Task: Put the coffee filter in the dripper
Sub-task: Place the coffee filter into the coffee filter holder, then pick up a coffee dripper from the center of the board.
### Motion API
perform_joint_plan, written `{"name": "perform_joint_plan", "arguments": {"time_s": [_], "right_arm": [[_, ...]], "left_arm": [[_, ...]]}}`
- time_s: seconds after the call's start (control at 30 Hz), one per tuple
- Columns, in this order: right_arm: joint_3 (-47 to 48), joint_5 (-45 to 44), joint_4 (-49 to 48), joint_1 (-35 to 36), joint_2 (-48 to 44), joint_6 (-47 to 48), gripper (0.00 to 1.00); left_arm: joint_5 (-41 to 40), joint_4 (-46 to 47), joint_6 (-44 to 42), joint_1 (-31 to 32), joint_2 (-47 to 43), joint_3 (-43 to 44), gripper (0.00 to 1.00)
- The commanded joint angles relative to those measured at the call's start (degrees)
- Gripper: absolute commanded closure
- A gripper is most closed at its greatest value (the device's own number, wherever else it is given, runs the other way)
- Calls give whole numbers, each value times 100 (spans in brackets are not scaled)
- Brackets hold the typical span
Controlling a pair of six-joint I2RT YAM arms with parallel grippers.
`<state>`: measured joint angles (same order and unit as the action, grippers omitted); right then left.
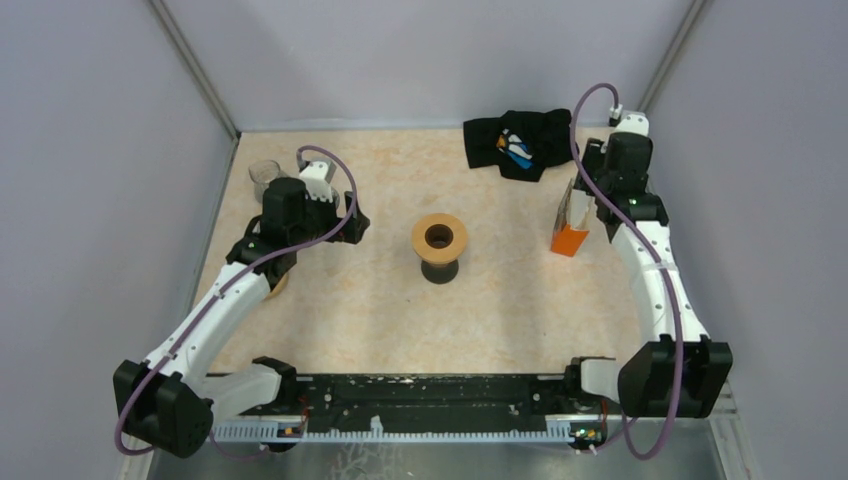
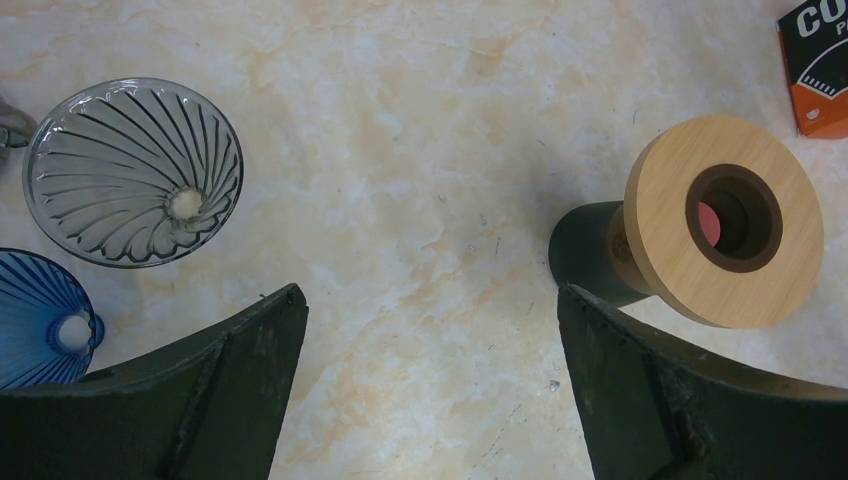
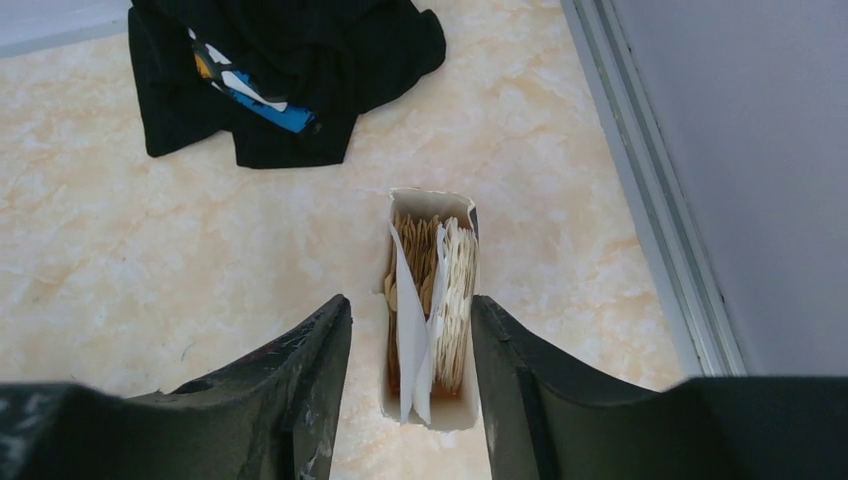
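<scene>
The right claw (image 3: 410,305) is held spread above a single filter box (image 3: 430,197). The left finger does not touch its walls; whether the right finger does cannot be told. The top of the box is uncovered, and two packs of coffee filters (image 3: 455,290) are seen standing inside, one brown and one white. The filters within each pack are too tightly packed to be counted. One black cloth (image 3: 280,70) is crumpled at 11 o'clock from this claw, well apart from the box.

The left claw (image 2: 430,295) is likewise spread, and nothing is held between its fingers. Two drippers are seen beside it: one clear dripper (image 2: 132,172) at 10 o'clock and one blue dripper (image 2: 40,315) at 9 o'clock, the pair set just beside each other. No filter is seen in either. One wooden ring stand (image 2: 720,235) on a dark base is placed at 2 o'clock.

From above, the stand is found near the middle of the bench (image 1: 350,320), the drippers' side at 9 o'clock and the filter box at 3 o'clock.
</scene>
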<state>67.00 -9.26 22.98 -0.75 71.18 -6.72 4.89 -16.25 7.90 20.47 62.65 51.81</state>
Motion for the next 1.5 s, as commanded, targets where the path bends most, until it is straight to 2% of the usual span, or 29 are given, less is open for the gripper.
{"name": "perform_joint_plan", "arguments": {"time_s": [0.0,0.23,0.47,0.77,0.93,1.13,1.47], "right_arm": [[95,-71,-70,40,-415,-94,49],[-135,354,38,40,-1147,-398,37],[-666,826,-147,40,-2001,-684,29],[-1536,1462,-699,40,-2872,-1050,25],[-1708,1300,-763,293,-3107,-953,23],[-2058,820,-950,723,-3554,-736,19],[-2552,430,-1304,1045,-4180,-457,16]], "left_arm": [[-69,147,106,-58,-52,-39,1],[-466,71,464,-231,135,18,1],[-756,-44,988,-753,391,61,1],[-658,-104,1622,-1496,791,146,1],[-626,-115,1866,-1822,883,133,1],[-817,-209,1588,-2088,1408,822,4],[-21,-551,542,-2545,2984,2165,20]]}}
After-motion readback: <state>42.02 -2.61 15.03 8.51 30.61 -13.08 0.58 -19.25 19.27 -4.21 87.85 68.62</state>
